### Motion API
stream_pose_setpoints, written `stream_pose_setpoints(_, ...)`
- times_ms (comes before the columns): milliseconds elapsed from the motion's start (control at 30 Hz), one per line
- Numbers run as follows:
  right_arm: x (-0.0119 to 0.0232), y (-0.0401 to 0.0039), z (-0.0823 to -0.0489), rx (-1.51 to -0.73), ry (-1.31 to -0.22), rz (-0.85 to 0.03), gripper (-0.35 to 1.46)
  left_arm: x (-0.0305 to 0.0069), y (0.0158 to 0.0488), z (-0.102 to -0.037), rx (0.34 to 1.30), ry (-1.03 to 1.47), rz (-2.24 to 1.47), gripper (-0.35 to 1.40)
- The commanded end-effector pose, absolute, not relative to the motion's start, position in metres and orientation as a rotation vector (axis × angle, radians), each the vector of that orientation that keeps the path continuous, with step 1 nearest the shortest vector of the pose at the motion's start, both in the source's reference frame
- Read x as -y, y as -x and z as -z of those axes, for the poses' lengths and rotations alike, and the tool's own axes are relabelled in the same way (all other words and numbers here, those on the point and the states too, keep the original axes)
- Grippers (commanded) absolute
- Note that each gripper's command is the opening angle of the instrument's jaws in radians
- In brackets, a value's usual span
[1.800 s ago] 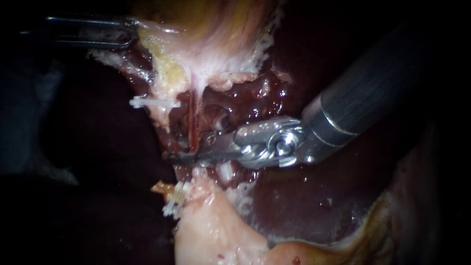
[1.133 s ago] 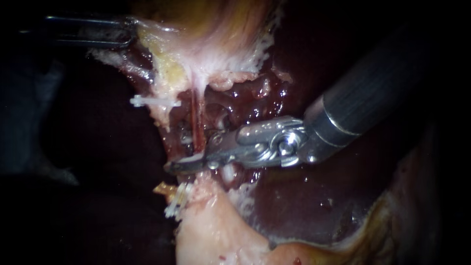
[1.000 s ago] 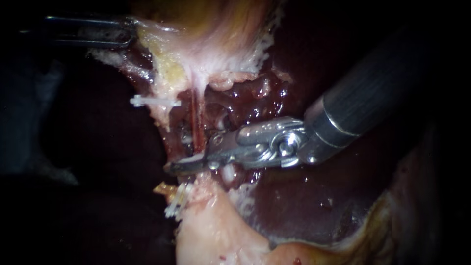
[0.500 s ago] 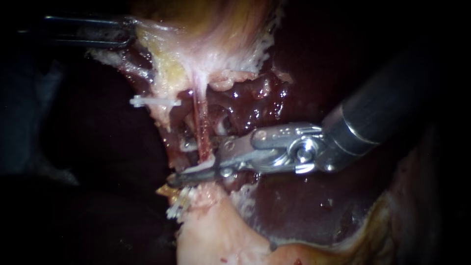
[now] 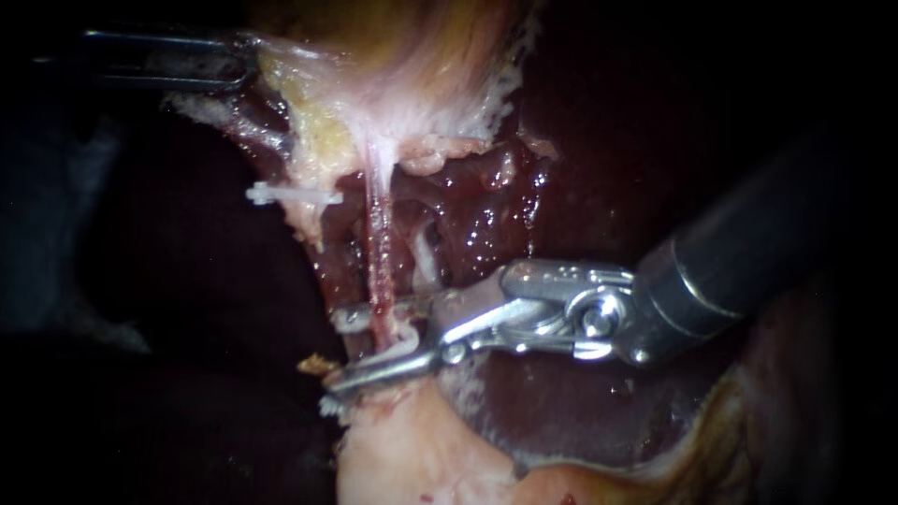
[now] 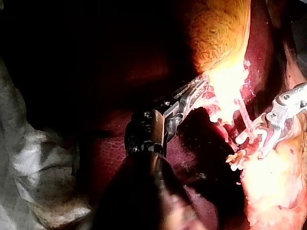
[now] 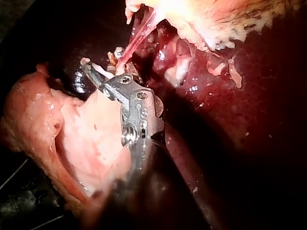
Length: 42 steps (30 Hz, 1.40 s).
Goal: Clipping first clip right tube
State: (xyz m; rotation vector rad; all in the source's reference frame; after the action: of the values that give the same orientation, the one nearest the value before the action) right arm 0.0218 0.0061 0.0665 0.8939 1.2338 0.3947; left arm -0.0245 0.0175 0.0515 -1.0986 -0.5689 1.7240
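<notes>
endoscope view: right instrument (image 5: 335, 353), hand spread open astride the thin red right tube (image 5: 379, 271) below the gallbladder (image 5: 402, 56); left instrument (image 5: 238, 62), hand clenched on the gallbladder's edge, upper left.

Thin red tube (image 5: 379, 271) passes between the jaws of the metal right tool (image 5: 337, 352); white plastic clip (image 5: 290, 195) lies upper left, pale gallbladder (image 5: 393, 103) above.

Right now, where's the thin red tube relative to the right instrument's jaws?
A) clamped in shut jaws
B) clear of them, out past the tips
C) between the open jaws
C: the right instrument has its jaws apart with a plain gap, and the thin red tube runs down through that gap; the jaws have not yet closed on it.
</notes>
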Motion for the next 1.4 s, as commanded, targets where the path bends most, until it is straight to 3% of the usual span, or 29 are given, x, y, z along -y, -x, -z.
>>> stream_pose_setpoints(33,-0.006,-0.0221,-0.0664,-1.234,-0.905,-0.389,0.49,-0.0175,0.0246,-0.0515,0.569,1.099,-1.724,-0.35)
stream_pose_setpoints(433,-0.0052,-0.0249,-0.0674,-1.263,-0.922,-0.422,0.49,-0.0175,0.0246,-0.0516,0.568,1.098,-1.724,-0.35)
stream_pose_setpoints(833,-0.0045,-0.025,-0.0669,-1.279,-0.951,-0.446,0.49,-0.0175,0.0246,-0.0516,0.568,1.098,-1.724,-0.35)
stream_pose_setpoints(1200,-0.0017,-0.0245,-0.0634,-1.288,-1.074,-0.349,0.49,-0.0175,0.0245,-0.0516,0.569,1.099,-1.724,-0.35)
stream_pose_setpoints(1400,-0.0012,-0.0247,-0.0622,-1.296,-1.088,-0.34,0.49,-0.0175,0.0244,-0.0516,0.569,1.099,-1.724,-0.35)
